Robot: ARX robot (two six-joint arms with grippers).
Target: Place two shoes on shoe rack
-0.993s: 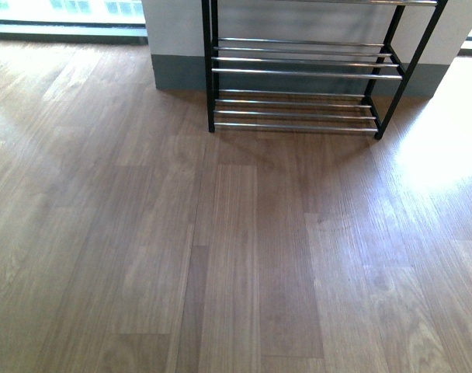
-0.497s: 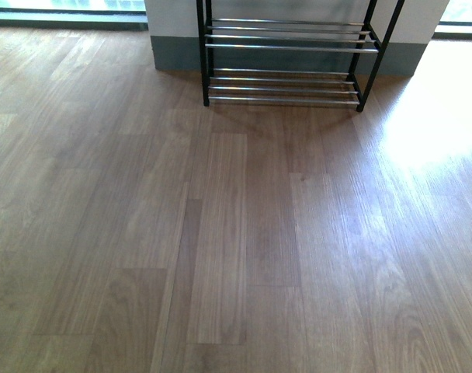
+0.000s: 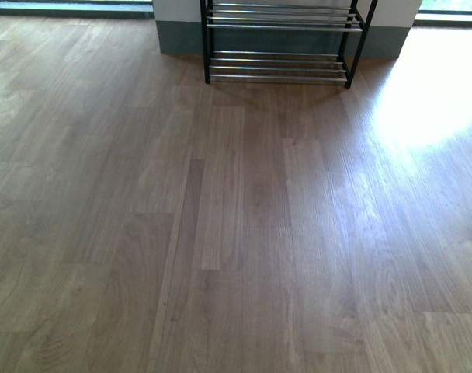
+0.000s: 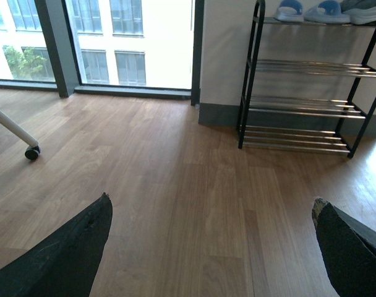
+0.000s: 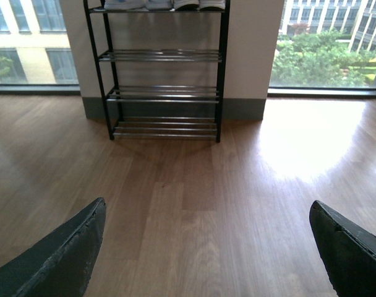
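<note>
Chrome-barred shoe rack (image 3: 279, 43) recedes against the wall as the robot backs away — shoes (image 4: 318, 11) on its top tier; left gripper (image 4: 209, 247) and right gripper (image 5: 206, 247) spread wide, empty — placement apparently done.

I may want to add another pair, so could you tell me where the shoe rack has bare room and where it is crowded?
The shoe rack is full only on its top tier, where pale blue slides sit beside a grey shoe. The three chrome-barred tiers beneath are bare between the black side frames. The wooden floor in front is open too.
</note>
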